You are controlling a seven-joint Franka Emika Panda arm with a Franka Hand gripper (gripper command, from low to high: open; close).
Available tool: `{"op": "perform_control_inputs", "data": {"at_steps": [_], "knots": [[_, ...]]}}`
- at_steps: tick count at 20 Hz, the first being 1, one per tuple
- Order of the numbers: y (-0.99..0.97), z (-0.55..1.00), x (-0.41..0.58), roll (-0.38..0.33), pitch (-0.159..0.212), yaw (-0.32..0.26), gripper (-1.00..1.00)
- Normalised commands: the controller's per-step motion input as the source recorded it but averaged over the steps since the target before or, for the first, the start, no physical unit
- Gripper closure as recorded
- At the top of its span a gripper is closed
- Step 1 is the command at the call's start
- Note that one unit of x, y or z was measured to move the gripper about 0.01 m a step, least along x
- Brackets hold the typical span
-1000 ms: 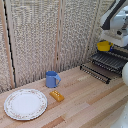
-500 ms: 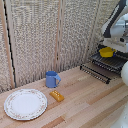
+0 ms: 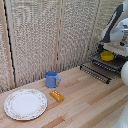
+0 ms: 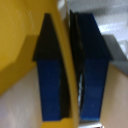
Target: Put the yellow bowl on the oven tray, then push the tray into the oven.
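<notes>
1. Grabber (image 3: 106,49): positioned at the exterior view's right, over the oven (image 3: 111,60). The arm reaches down from above.
2. Fingers (image 4: 52,80): the wrist view shows both dark-blue fingers closed on the rim of the dish (image 4: 20,45), one inside the wall and one outside. The thin yellow wall fills the gap between them. Gripping the rim suits a shallow bowl, whose body is too wide to span.
3. Dish location: the dish (image 3: 107,56) sits low at the oven front, over the dark sheet (image 3: 112,62). Whether it rests on the sheet or hangs just above it cannot be told from these views.
4. Step in hand, as judged: placing the dish on the sheet. Release is not yet done, since the fingers hold the rim.
5. Next move calls for: opening the fingers only once the dish is supported, then lifting clear without catching the rim.
6. Risk: a one-sided rim grip may tilt the dish on release.
7. Counter (image 3: 85,100): carries a blue mug (image 3: 51,79), an orange block (image 3: 57,95) and a white plate (image 3: 25,104), all well apart from the oven.
</notes>
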Motion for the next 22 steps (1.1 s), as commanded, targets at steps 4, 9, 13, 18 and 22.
{"op": "perform_control_inputs", "data": {"at_steps": [4,9,13,18,22], "knots": [[0.0,0.0,0.001,0.0,0.007,-0.022,-1.0],[0.1,0.09,0.036,-0.037,-0.007,-0.108,-1.0],[0.31,0.65,0.014,-0.167,-0.016,-0.051,-1.0],[0.22,0.91,0.056,-0.089,0.016,0.044,-1.0],[0.32,0.63,0.087,-0.096,0.155,0.188,-1.0]]}}
